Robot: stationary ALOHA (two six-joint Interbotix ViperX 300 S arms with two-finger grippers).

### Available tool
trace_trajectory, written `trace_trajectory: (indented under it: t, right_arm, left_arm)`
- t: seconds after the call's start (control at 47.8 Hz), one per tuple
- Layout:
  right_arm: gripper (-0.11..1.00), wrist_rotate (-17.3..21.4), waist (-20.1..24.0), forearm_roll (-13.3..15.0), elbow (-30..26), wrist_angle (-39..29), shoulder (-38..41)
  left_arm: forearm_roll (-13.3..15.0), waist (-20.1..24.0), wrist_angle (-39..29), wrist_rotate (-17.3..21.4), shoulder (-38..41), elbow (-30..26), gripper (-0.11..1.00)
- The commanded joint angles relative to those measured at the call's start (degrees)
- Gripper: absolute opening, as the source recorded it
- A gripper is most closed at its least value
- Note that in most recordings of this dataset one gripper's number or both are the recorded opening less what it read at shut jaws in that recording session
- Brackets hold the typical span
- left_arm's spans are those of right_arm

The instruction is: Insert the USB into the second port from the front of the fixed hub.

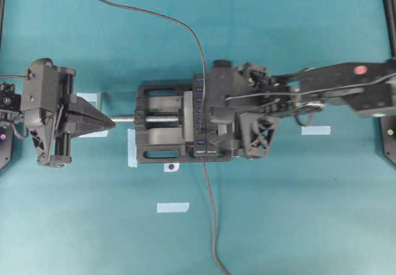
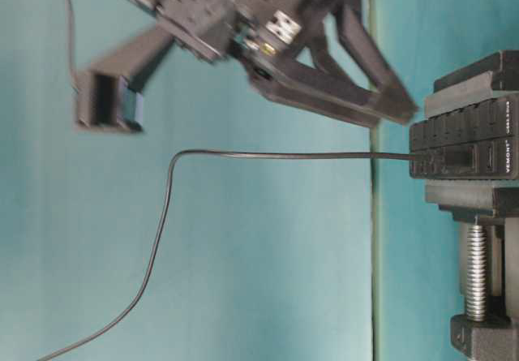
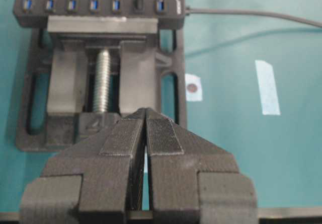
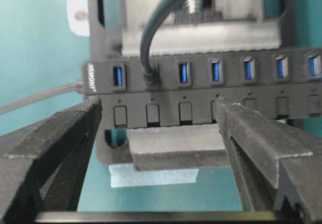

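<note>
Right end effector (image 4: 156,128) wide-spread above the fixed hub (image 4: 201,90)

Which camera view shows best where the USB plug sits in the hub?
The right wrist view: the USB sits in the fixed hub's second port from its labelled end. The left wrist view shows it smaller; the overhead view shows it small beside the arm; the table-level view shows only the hub's end.

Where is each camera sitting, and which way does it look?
Overhead: above the table, looking straight down at the vise; both arms show.
Table-level: low beside the table, picture turned sideways, facing the hub; the right pincer, open, shows.
Left wrist: on the left arm, facing the vise; its shut left pincer shows.
Right wrist: on the right arm, facing the hub's ports; its open fingers show.
Both wrist views share the USB, plugged in.
</note>
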State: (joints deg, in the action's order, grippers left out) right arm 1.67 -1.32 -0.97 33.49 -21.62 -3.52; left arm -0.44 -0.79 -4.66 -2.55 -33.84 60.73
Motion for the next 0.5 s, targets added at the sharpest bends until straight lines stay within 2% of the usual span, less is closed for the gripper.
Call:
trace_trajectory:
  t: [0.0,0.481]
  right_arm:
    - [0.86,0.44,0.00,-0.18,0.53,1.49,-2.99]
    - [0.86,0.35,0.00,-0.18,8.00,8.09,-9.58]
  left_arm:
    - [-0.09,-0.09,0.53,-0.09,-0.18,-0.62,0.00]
    - [-0.18,-0.09,0.53,-0.09,-0.26,-0.62,0.00]
